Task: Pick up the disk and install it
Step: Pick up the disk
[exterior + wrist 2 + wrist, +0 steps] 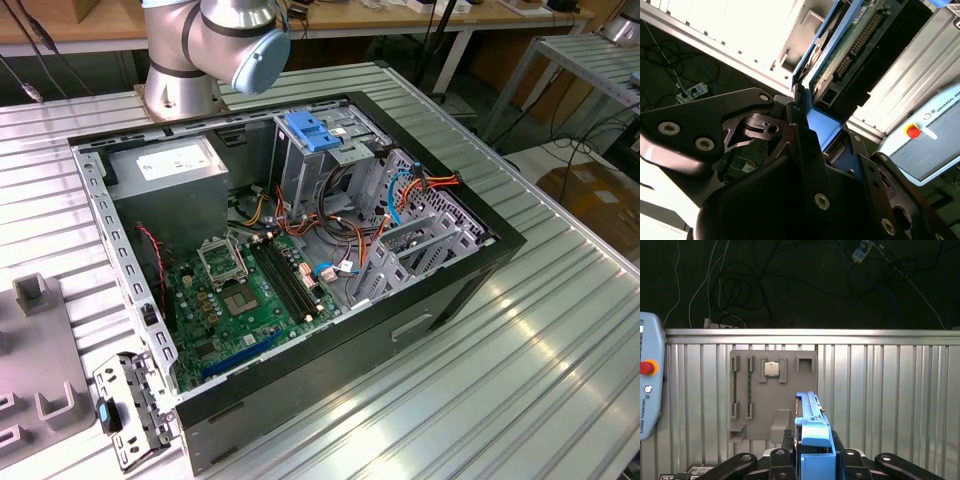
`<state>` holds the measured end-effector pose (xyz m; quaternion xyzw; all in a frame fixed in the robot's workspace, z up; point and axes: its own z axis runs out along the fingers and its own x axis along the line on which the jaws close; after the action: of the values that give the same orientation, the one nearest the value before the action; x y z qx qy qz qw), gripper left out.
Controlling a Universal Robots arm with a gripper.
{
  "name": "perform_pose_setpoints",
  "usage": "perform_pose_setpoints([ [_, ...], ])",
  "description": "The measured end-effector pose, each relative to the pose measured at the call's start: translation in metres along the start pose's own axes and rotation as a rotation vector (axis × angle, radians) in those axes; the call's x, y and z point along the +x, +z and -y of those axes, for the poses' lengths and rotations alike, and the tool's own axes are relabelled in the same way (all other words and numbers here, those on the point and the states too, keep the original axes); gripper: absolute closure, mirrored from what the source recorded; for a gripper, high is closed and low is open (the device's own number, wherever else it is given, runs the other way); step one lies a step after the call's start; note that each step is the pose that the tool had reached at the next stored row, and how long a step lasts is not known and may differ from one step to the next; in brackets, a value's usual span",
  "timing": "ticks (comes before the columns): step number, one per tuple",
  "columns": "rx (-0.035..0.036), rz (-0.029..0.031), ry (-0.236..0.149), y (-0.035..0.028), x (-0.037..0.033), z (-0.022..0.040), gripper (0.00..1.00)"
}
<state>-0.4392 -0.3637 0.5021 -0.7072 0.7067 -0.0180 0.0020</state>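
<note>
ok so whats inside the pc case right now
A green motherboard, a grey power supply, loose cables and a metal drive cage with a blue latch on top. The cage's walls hide its inside. The disk is clamped in the hand.

Blue-railed disk [812,426] in end effector [812,454]

Computer case [440,290] sits centred on the table [540,390], arm base [180,90] at the far edge, parts tray [30,390] at the exterior view's left edge. The disk [810,412] sits clamped between the gripper's [814,450] fingers.
</note>
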Motion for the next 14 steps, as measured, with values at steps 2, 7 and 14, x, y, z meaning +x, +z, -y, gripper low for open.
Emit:
perform_pose_setpoints([
  [2, 0.0000, 0.0000, 0.000, 0.0001, 0.0001, 0.0013, 0.63],
  [7, 0.0000, 0.0000, 0.000, 0.0002, 0.0001, 0.0046, 0.63],
  [14, 0.0000, 0.0000, 0.000, 0.0003, 0.0000, 0.0105, 0.63],
])
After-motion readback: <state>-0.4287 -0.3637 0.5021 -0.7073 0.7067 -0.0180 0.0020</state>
